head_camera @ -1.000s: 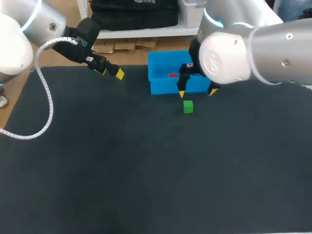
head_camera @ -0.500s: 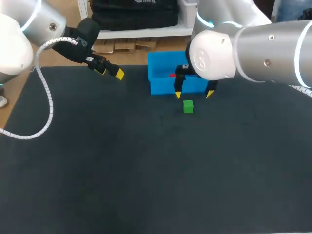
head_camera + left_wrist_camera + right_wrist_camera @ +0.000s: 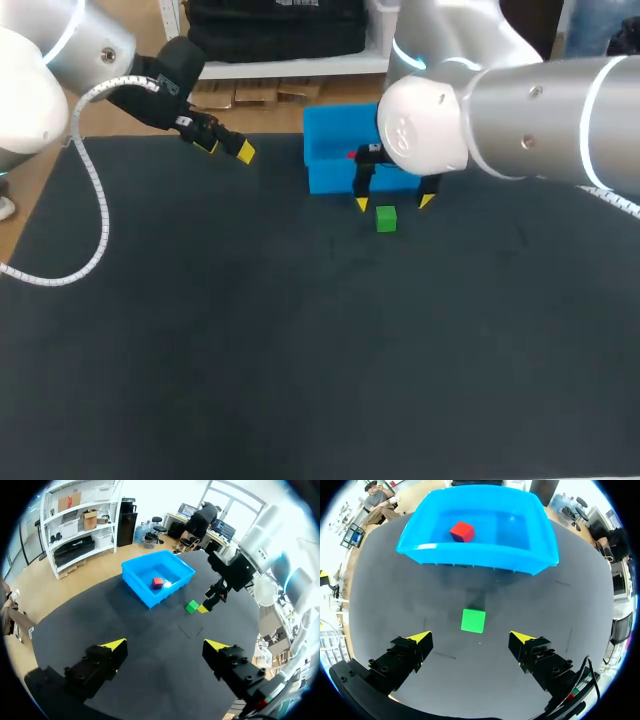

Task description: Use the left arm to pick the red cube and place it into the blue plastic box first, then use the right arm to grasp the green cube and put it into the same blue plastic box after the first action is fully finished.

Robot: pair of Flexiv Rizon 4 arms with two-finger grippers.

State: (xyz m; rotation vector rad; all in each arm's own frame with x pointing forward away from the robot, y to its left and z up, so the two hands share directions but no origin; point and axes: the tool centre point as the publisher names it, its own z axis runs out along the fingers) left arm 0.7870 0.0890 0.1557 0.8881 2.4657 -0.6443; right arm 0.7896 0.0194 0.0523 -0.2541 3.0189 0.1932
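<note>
- The right gripper [image 3: 394, 203] has slid from over the blue plastic box [image 3: 330, 181] toward 6 o'clock. Its wide-open fingers now hang by the green cube [image 3: 386, 219], not touching it.
- So the second job is starting.
- The red cube [image 3: 462, 531] lies alone inside the box.
- The green cube sits on the table at 5 o'clock from the box.
- The left gripper [image 3: 226, 149] waits at 9 o'clock, wide open and empty.

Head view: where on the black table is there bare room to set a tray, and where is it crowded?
Bare: the black table's near half, this side of the small green cube, and the strip between the left gripper and the blue plastic box. Crowded: around the cube, by the open right gripper.
</note>
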